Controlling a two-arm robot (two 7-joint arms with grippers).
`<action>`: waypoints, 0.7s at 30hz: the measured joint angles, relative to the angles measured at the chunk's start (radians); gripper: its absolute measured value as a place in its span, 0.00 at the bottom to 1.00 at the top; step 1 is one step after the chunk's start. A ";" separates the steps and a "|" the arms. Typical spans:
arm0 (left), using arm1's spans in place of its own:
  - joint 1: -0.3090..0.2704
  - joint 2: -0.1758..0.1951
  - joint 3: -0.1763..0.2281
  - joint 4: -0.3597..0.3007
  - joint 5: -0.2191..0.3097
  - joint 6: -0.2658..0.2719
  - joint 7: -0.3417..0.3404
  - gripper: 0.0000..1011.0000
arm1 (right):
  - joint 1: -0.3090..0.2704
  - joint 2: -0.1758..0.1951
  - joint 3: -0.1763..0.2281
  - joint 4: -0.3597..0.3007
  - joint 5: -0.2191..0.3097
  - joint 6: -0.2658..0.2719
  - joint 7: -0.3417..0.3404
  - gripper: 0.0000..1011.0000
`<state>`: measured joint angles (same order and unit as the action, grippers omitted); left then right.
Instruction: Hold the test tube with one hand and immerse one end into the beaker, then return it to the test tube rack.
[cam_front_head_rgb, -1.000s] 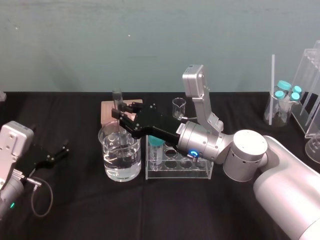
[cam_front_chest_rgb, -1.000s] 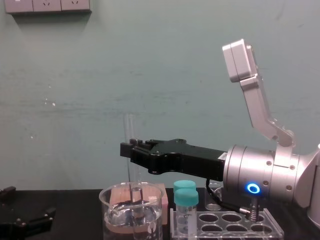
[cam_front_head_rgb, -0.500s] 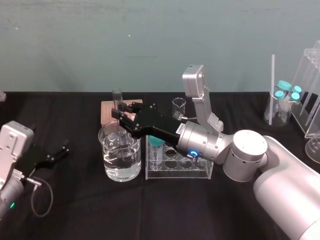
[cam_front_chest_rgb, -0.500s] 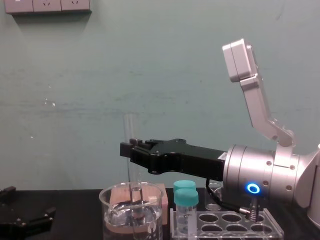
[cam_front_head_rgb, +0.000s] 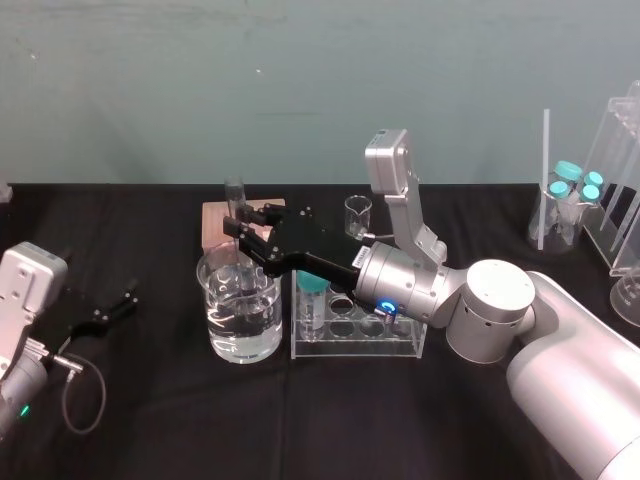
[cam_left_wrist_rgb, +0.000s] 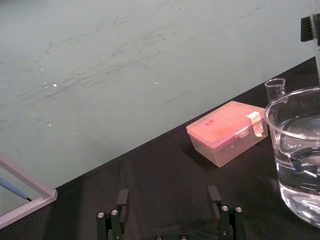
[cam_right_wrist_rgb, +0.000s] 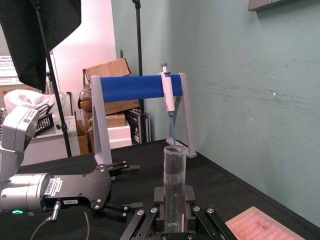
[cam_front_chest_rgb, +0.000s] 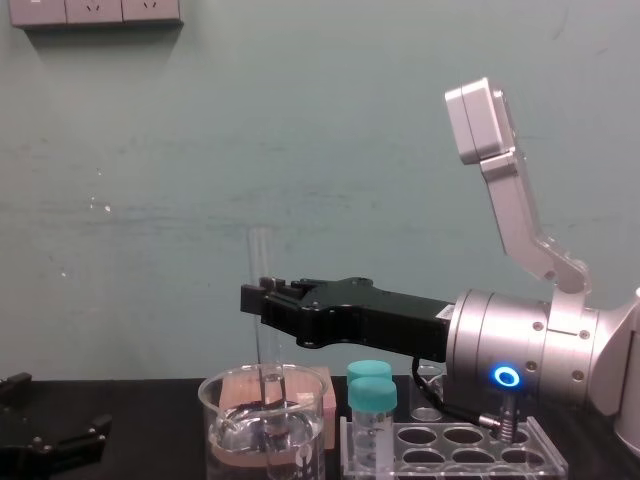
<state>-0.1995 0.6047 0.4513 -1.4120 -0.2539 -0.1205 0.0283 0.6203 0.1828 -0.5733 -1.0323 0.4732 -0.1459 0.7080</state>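
The left gripper (cam_front_head_rgb: 108, 309) lay on the table (cam_front_head_rgb: 160, 425) at the left, jaws released. The beaker (cam_front_head_rgb: 240, 322) stood just beside the test tube rack (cam_front_head_rgb: 362, 337). Over them the right gripper (cam_front_head_rgb: 238, 229) grasped the upright test tube (cam_front_chest_rgb: 261, 262), its lower end inside the beaker; a pink box (cam_front_head_rgb: 212, 222) sat behind

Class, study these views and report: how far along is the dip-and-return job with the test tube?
Done: the right gripper has the test tube pinched upright, out of the test tube rack. In hand: its lower end sits inside the beaker, apparently in the liquid. Left: lift it out and set it back in a rack hole. The left gripper is parked open on the left.
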 joint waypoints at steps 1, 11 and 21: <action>0.000 0.000 0.000 0.000 0.000 0.000 0.000 0.99 | 0.000 0.000 0.000 0.000 0.000 0.000 0.000 0.22; 0.000 0.000 0.000 0.000 0.000 0.000 0.000 0.99 | -0.001 0.001 0.000 -0.002 0.000 0.000 -0.002 0.22; 0.000 0.000 0.000 0.000 0.000 0.000 0.000 0.99 | -0.004 0.003 -0.002 -0.009 0.000 0.003 -0.002 0.22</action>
<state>-0.1995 0.6047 0.4514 -1.4120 -0.2539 -0.1205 0.0283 0.6162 0.1858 -0.5751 -1.0410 0.4732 -0.1428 0.7065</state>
